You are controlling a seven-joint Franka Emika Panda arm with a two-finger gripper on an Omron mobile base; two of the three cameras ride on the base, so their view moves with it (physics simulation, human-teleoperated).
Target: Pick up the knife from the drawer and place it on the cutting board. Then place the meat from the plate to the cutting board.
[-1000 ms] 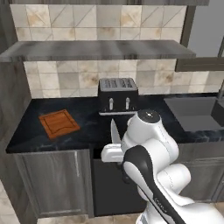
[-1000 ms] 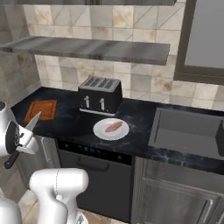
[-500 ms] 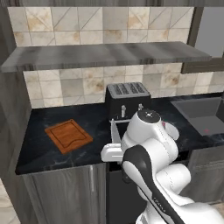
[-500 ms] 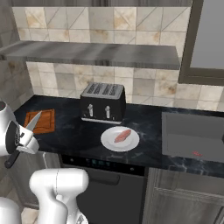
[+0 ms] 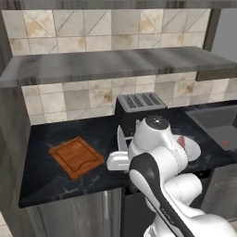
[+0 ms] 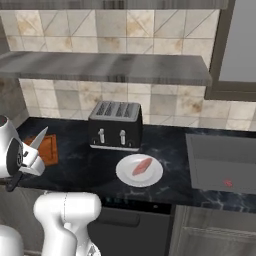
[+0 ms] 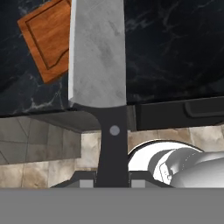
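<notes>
While the knife rides in the hand, the scene reads left to right:
Board (image 5: 76, 156): 1, bare, on the counter's left.
Knife (image 7: 98, 65): 1, blade up, above the counter edge, right of the board.
Gripper (image 7: 113, 181): clamped on the knife's black handle.
Toaster (image 6: 115, 125): 1, behind.
Plate (image 6: 125, 175): 1, holding 1 meat (image 6: 142, 166).
Done: knife out of its drawer, by my judgement.
Left: knife to board, then meat.
</notes>
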